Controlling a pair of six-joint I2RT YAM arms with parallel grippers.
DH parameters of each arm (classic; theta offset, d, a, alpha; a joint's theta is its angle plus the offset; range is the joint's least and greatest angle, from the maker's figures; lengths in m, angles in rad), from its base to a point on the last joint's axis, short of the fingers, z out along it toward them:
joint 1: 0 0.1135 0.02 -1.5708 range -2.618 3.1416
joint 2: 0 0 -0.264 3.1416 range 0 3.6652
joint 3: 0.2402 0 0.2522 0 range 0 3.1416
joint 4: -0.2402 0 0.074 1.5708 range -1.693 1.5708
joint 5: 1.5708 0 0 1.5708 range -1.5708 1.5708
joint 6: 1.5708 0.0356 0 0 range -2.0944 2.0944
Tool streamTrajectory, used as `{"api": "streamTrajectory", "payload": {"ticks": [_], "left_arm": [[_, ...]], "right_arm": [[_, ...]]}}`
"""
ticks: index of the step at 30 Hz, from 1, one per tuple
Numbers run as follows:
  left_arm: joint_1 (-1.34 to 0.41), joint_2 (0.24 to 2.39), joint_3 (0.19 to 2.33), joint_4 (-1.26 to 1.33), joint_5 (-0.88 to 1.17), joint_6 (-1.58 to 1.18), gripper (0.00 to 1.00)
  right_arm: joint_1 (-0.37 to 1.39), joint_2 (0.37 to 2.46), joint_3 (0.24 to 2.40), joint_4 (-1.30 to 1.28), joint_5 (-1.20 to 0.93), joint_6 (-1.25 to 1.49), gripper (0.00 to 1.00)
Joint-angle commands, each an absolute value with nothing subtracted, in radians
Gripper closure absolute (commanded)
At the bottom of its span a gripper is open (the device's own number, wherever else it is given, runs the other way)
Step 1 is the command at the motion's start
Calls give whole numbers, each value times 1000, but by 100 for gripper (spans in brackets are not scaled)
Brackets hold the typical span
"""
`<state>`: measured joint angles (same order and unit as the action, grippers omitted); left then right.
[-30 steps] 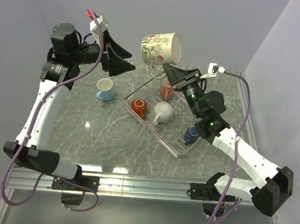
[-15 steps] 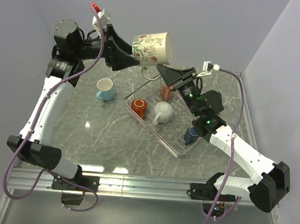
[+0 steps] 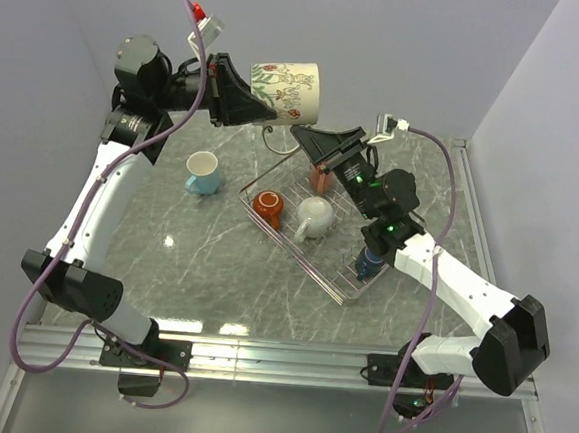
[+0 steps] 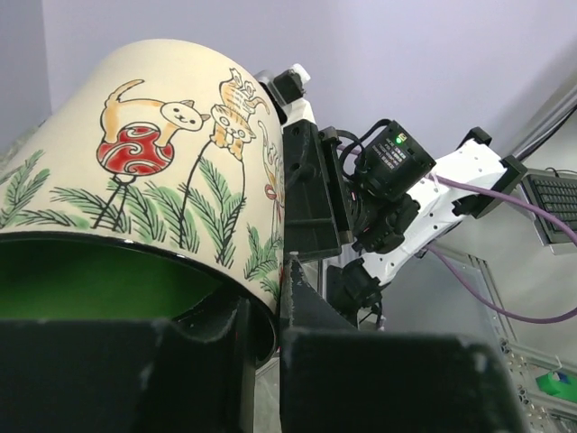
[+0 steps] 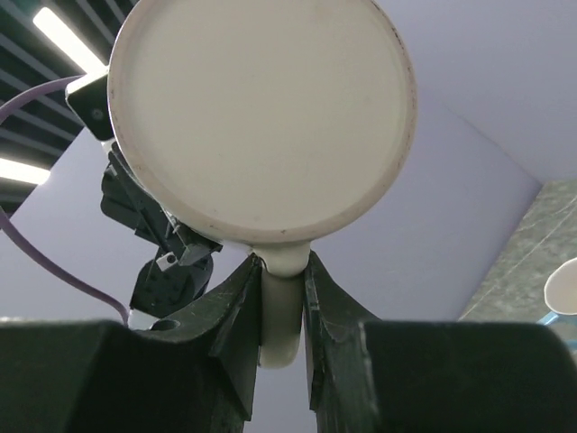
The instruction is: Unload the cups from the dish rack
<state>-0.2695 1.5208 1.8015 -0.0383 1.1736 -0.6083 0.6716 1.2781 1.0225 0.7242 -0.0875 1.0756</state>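
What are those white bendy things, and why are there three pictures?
They are two robot arms, and each ends in a two-finger pincher called a gripper. One picture looks down from a camera above the table. The other two come from small cameras on the arms' wrists.

On the table sits a wire dish rack. It holds an orange-red mug, a white mug, a small pinkish mug and a dark blue mug. A light blue mug stands outside it.

Up in the air is a big flowery mug, green inside. The right gripper pinches its handle. The left gripper has a finger on each side of the rim. I cannot tell whether it is squeezing.
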Motion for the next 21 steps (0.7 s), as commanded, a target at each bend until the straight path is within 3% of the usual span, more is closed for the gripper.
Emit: {"api": "streamTrajectory", "payload": {"ticks": [1, 3, 4, 7, 8, 13, 21], "left_arm": [[-268, 1493, 1816, -41, 1092, -582, 100], [-265, 1480, 1804, -81, 1059, -529, 100], [-264, 1468, 1804, -109, 1010, -500, 100], [-262, 1445, 1816, -248, 842, -358, 100], [-261, 1440, 1816, -299, 800, -295, 100], [-241, 1413, 1775, -403, 560, -140, 100], [-233, 1373, 1755, -673, 269, 208, 100]], "right_arm": [[684, 1275, 1086, 890, -106, 1063, 96], [683, 1275, 1071, 864, -86, 1042, 73], [684, 1275, 1054, 830, -75, 1013, 48], [686, 1263, 1045, 699, -9, 941, 24], [684, 1266, 1046, 654, 29, 922, 10], [683, 1288, 1052, 436, 126, 845, 4], [681, 1290, 1048, 313, 152, 744, 4]]}}
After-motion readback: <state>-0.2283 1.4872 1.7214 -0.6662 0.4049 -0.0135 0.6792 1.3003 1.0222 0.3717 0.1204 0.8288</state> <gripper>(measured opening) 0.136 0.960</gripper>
